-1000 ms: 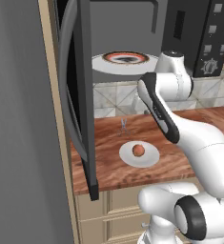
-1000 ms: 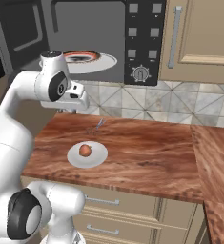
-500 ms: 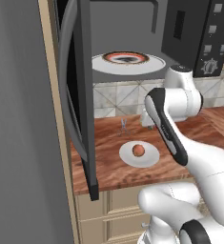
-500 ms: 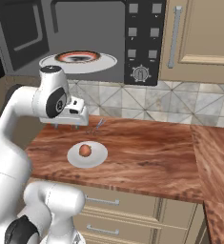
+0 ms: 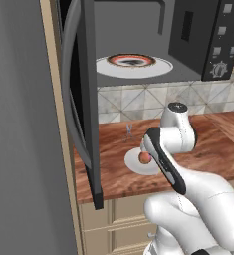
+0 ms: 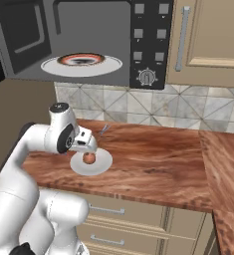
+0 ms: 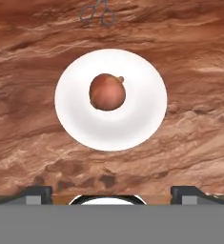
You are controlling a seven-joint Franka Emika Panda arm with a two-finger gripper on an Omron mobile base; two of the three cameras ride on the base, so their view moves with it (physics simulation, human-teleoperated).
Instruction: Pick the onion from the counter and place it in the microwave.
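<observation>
Arm lowered from microwave height — the claw [image 7: 111, 193], tips spread and empty, now poised above the small reddish-orange onion [image 7: 107, 92] on its white plate [image 7: 142, 119] on the wood-grain table [image 7: 189, 143]; grasp pending.

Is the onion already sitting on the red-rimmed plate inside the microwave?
No, the onion lies on a plain white plate on the counter, below the open tool.

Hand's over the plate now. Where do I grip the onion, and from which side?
Take the onion across its round middle, coming straight down. It sits alone near the centre of the flat white plate with its little tip sideways, and the open gripper looks down on it from above, so both flanks look free.
</observation>
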